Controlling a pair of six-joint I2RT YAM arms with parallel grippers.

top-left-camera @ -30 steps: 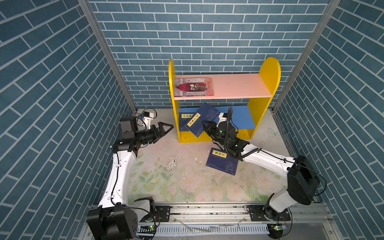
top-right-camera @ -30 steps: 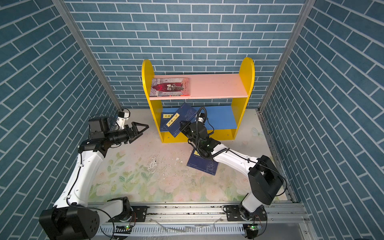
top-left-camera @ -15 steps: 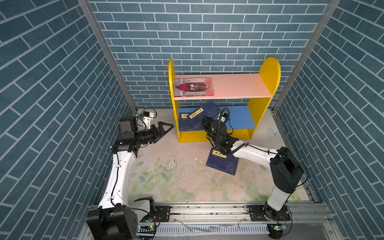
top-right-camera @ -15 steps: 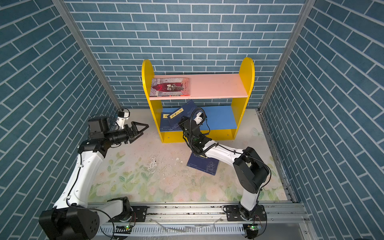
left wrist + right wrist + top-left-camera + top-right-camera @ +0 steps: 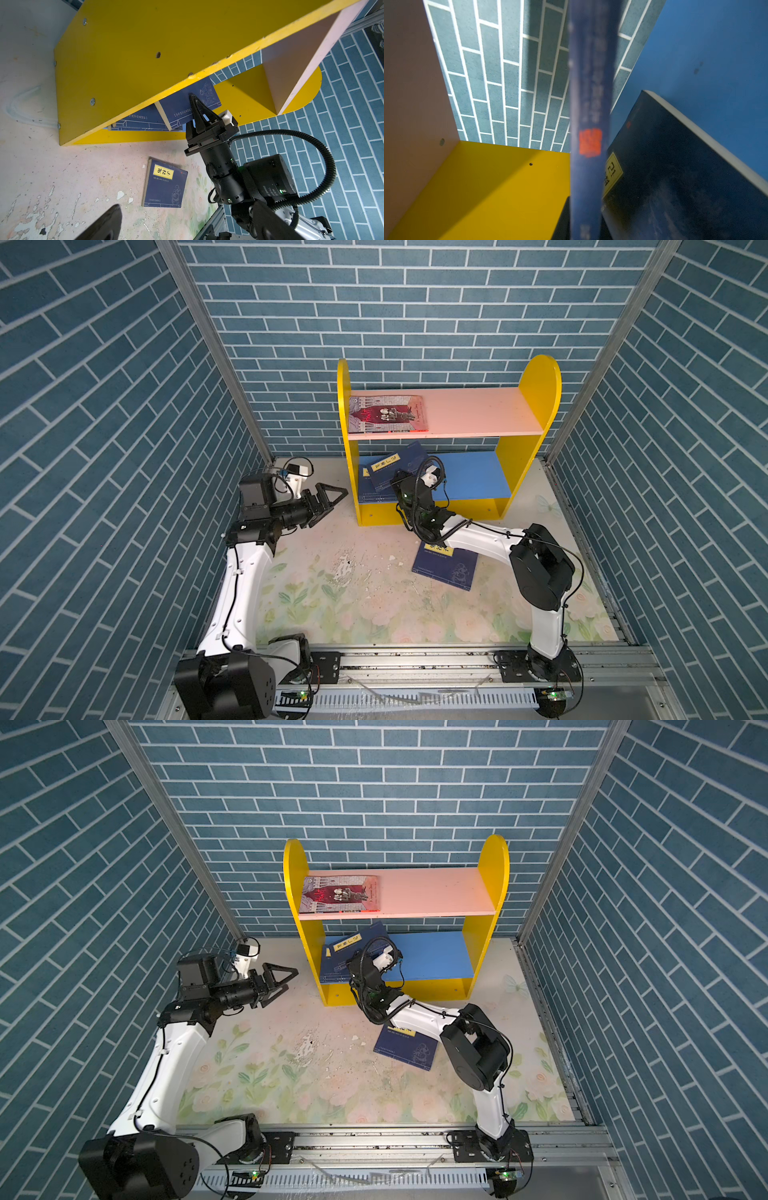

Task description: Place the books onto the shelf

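Observation:
The shelf (image 5: 536,406) (image 5: 492,865) stands against the back wall. A grey-and-red book (image 5: 388,414) (image 5: 338,894) lies flat on its pink upper board. My right gripper (image 5: 402,480) (image 5: 193,99) (image 5: 586,224) reaches into the lower tier, shut on a tilted navy book (image 5: 395,464) (image 5: 353,940) (image 5: 187,106) (image 5: 588,104). The held book hangs just above another navy book (image 5: 368,491) (image 5: 675,176) lying on the blue board. A third navy book (image 5: 446,568) (image 5: 405,1048) (image 5: 165,182) lies on the floor. My left gripper (image 5: 336,499) (image 5: 291,979) hovers open and empty, left of the shelf.
The floral mat (image 5: 353,605) has flaked white patches (image 5: 345,568) in front of the shelf. Brick-patterned walls close in on three sides. A metal rail (image 5: 415,659) runs along the front. The right half of the blue board (image 5: 473,477) is bare.
My right gripper has carried the navy book back and leftward, deeper into the lower tier, and its elbow has folded up. The left arm has not moved.

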